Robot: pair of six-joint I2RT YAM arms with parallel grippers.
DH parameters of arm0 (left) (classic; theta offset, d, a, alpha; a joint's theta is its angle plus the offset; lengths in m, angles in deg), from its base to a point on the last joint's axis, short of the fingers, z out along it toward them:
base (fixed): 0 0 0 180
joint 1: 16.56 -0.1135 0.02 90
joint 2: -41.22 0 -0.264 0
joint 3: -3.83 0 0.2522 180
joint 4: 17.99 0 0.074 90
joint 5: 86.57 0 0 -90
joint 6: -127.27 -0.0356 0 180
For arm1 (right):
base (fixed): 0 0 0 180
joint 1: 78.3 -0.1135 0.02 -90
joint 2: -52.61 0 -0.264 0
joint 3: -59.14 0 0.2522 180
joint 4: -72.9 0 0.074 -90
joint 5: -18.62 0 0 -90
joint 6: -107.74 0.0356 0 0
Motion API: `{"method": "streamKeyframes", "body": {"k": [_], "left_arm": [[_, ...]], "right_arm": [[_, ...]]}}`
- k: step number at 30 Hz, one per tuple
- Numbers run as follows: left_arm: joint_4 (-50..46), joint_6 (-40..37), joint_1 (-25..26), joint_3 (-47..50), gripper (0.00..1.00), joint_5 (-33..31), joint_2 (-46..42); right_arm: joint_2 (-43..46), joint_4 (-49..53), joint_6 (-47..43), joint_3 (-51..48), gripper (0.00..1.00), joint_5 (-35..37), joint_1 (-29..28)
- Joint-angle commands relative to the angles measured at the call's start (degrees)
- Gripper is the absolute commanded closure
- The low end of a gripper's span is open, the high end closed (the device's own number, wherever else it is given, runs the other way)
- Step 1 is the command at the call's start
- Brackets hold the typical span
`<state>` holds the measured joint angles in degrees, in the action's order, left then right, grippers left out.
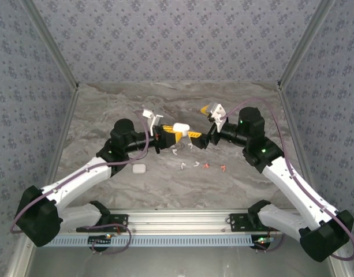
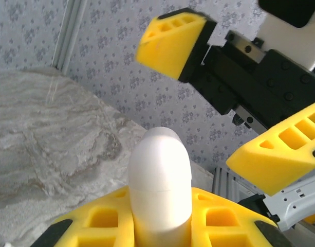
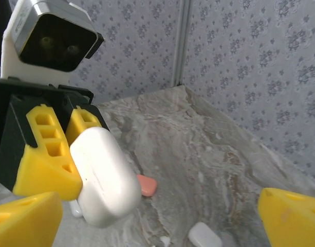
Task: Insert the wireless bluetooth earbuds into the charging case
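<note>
The left gripper [image 1: 175, 131] is closed tight on a white charging case [image 1: 181, 128], near the middle of the marble table [image 1: 107, 109]. In the left wrist view the case stands upright between the yellow fingers [image 2: 239, 213]. The right gripper [image 1: 201, 122], at 3 o'clock from the case, has its jaws spread wide and holds nothing. White earbuds [image 1: 183, 166] and orange earbuds [image 1: 207, 166] lie on the table, at about 5 to 6 o'clock from the held case. A second case [image 1: 138, 169], closed, rests on the table at 8 o'clock.
</note>
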<state>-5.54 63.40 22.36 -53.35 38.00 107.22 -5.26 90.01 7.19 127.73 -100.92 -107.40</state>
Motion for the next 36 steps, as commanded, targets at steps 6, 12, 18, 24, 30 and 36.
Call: {"method": "streamKeyframes", "body": {"k": [6, 12, 18, 24, 30, 36], "left_arm": [[5.7, -4.8, 1.0, -0.5, 1.0, -0.7, -0.3], [4.8, -5.9, 1.4, -0.9, 1.0, 0.7, -0.3], [1.8, -8.6, 2.5, -1.9, 1.0, 1.4, -0.2], [1.8, -9.4, 2.9, -1.9, 1.0, 1.6, -0.6], [1.2, -10.0, 3.0, -1.8, 1.0, 1.4, -1.1], [-0.4, -11.0, 3.0, -1.4, 1.0, 0.0, -2.0]], "right_arm": [[-2.1, -0.3, 6.4, 1.7, 0.0, -0.7, 1.1], [-3.9, 1.0, 8.3, 3.7, 0.0, 1.6, 2.8], [-5.6, 1.5, 8.5, 5.8, 0.0, 1.2, 3.9], [-7.0, 2.2, 8.6, 7.2, 0.0, 1.4, 4.7], [-7.6, 2.8, 8.8, 7.6, 0.0, 1.2, 5.0], [-7.1, 3.5, 9.2, 8.1, 0.0, 0.8, 5.5]]}}
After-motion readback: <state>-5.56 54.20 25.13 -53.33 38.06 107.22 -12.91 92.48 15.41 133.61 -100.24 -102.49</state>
